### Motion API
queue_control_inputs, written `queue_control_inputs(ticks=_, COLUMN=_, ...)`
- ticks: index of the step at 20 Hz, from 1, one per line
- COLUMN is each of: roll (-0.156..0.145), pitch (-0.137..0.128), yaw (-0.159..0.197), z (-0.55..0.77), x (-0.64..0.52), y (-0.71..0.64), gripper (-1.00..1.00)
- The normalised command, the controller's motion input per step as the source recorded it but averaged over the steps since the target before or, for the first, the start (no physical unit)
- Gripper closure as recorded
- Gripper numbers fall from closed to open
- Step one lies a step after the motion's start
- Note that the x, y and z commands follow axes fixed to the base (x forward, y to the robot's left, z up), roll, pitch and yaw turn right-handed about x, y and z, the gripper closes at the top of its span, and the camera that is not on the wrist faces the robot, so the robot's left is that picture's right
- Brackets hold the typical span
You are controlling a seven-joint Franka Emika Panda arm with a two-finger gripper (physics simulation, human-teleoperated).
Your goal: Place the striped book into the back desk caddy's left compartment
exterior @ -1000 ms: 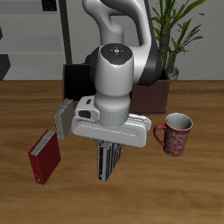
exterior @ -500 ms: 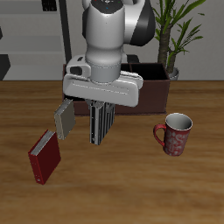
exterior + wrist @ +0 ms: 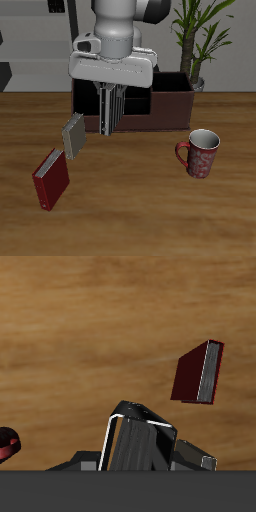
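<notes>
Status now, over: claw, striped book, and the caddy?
Claw shut on striped book, held upright. Book in the air before the caddy, not yet in the left compartment. Grey book and red book lie aside.

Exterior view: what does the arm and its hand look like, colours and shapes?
The arm is built of rounded, glossy light-grey shells with a dark joint section near the top. Below sits a wide, flat, light-grey block, and the hand has two thin grey fingers under it. No cables or markings are discernible at this resolution.
</notes>
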Motion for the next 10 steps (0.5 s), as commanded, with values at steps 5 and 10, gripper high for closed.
queue_control_inputs(ticks=5, roll=-0.031, pitch=-0.046, yaw=0.063, z=0.18, x=-0.49, y=-0.15, gripper=1.00)
queue_control_inputs(ticks=10, roll=-0.025, pitch=-0.022, yaw=0.057, z=0.12, x=-0.38, y=-0.16, gripper=1.00)
